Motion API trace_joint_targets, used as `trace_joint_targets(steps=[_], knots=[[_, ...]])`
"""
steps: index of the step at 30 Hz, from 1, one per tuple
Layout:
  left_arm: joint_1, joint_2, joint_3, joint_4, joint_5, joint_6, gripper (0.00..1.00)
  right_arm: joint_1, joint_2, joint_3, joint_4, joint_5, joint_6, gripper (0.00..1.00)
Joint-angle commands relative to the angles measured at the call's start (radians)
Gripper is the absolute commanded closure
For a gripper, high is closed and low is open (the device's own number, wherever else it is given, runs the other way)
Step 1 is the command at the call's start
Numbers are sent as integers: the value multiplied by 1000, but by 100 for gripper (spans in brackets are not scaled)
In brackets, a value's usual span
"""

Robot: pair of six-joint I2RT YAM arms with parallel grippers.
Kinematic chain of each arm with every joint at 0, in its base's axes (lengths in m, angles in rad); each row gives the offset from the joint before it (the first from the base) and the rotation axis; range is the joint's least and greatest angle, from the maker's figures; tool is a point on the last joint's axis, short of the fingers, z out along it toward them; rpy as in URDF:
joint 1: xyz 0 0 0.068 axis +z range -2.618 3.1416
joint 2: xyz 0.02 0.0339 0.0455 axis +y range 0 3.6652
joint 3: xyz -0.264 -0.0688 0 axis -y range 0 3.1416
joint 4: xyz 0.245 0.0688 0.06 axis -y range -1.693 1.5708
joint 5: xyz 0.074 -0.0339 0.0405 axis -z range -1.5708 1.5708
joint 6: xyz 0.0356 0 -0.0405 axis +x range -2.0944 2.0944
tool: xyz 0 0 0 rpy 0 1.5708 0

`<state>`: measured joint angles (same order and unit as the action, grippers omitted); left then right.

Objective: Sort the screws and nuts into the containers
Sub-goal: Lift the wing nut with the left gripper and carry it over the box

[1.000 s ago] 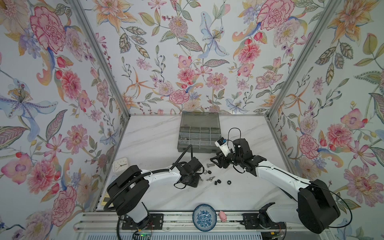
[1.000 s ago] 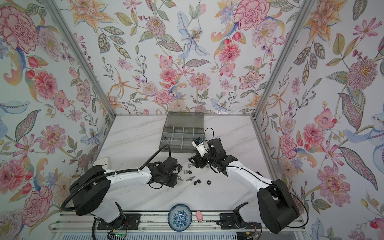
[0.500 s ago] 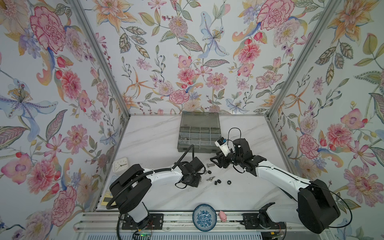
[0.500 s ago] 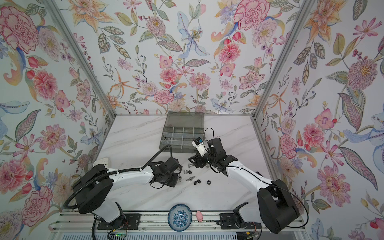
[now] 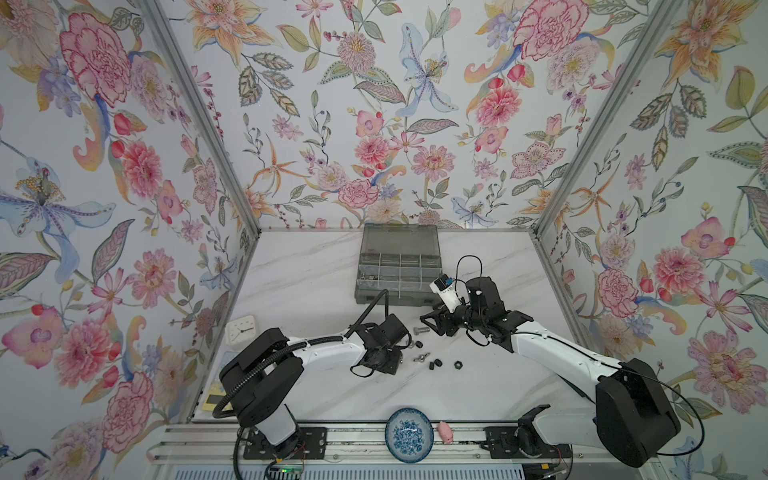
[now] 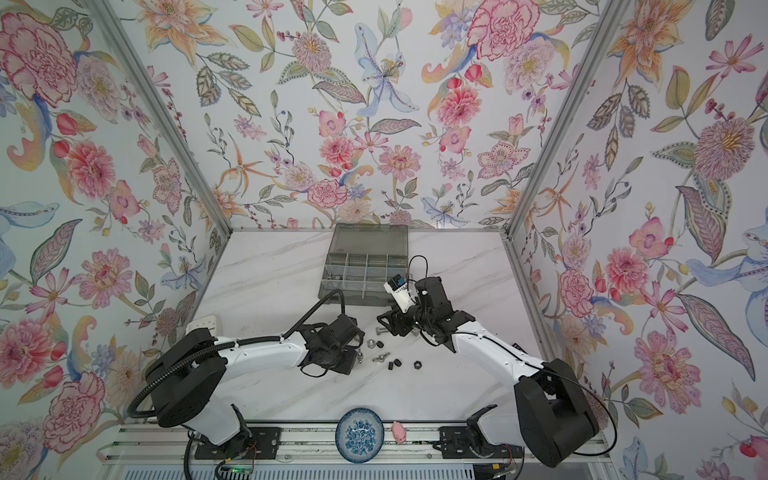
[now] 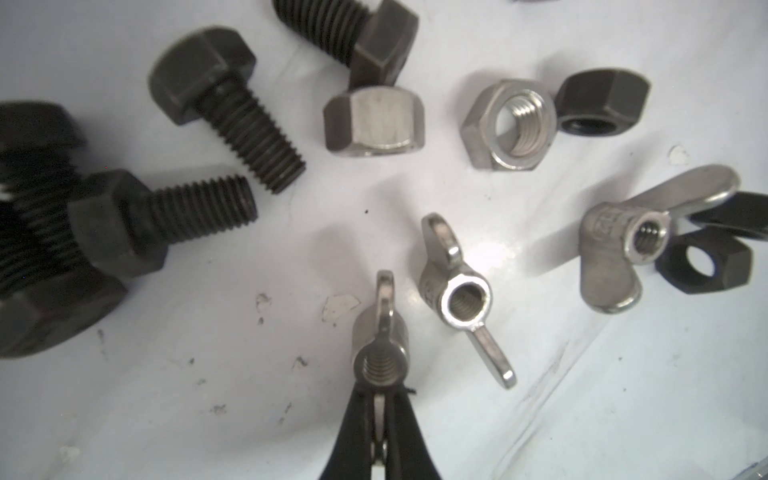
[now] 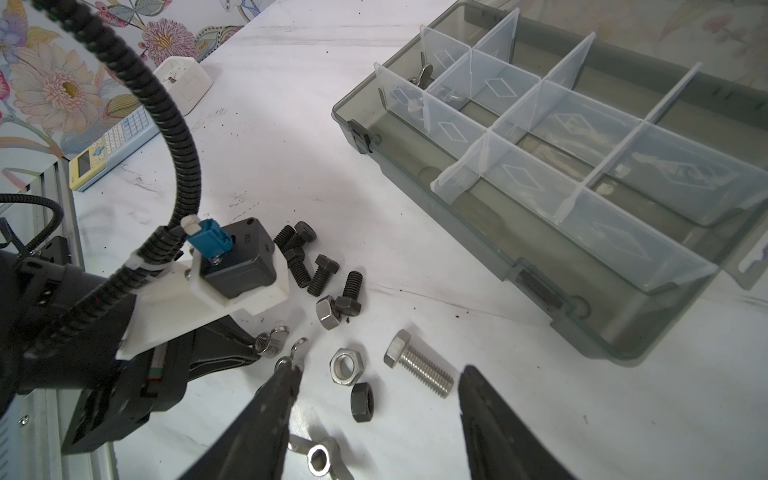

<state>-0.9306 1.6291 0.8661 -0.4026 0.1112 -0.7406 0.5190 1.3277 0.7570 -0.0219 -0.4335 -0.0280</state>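
Left gripper: we are seeing the left gripper point(image 7: 380, 392) clamped on one ear of a silver wing nut point(image 7: 380, 353), its fingers pressed flat against the metal.
Held nut's axis: the ear-to-ear line is running straight out along the fingers, away from the wrist, and the threaded bore is facing the wrist camera. We are not able to tell whether the nut is clear of the table.
Way to the goal: the organizer box point(image 5: 397, 291) is lying open beyond the pile, toward the back wall and slightly to the right of this gripper in both top views. We are judging the coming move to be a lift and a carry over the black bolts point(image 8: 309, 270).
Target compartment: we are spotting stored wing nuts point(image 8: 419, 72) in a compartment at the box's end nearer the left arm.
Right gripper: the right gripper point(image 8: 382, 370) is standing open and holding nothing. It is hovering over a silver bolt point(image 8: 417, 374) whose shank is slanting across the gap between the fingers.
Nearer arm: the right gripper is sitting closer to the box, but the left one is carrying the part.
Writing: we are noticing a stamped mark on a loose wing nut point(image 7: 611, 220) and small print on the left wrist camera housing point(image 8: 248, 240), both too blurred to read. The calculator point(image 8: 112, 141) is showing no legible brand.
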Motion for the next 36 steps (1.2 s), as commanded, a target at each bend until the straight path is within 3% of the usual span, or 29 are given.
trace_joint_targets(steps=[1,10,18,23,29,36], knots=[[-14,12,14,-53,-24,20,100,-6,-13,-7,17,-16,10,35],[43,-165,38,-110,-85,68,100,-8,-19,1,19,-20,11,35],[267,-303,83,3,-33,164,100,-9,-18,-1,23,-22,17,35],[365,-210,250,22,-115,257,100,-9,-15,-4,36,-13,28,35],[486,0,354,142,-35,296,100,-6,-20,1,33,14,45,35],[534,203,481,188,19,323,100,-4,-20,-7,37,32,63,35]])
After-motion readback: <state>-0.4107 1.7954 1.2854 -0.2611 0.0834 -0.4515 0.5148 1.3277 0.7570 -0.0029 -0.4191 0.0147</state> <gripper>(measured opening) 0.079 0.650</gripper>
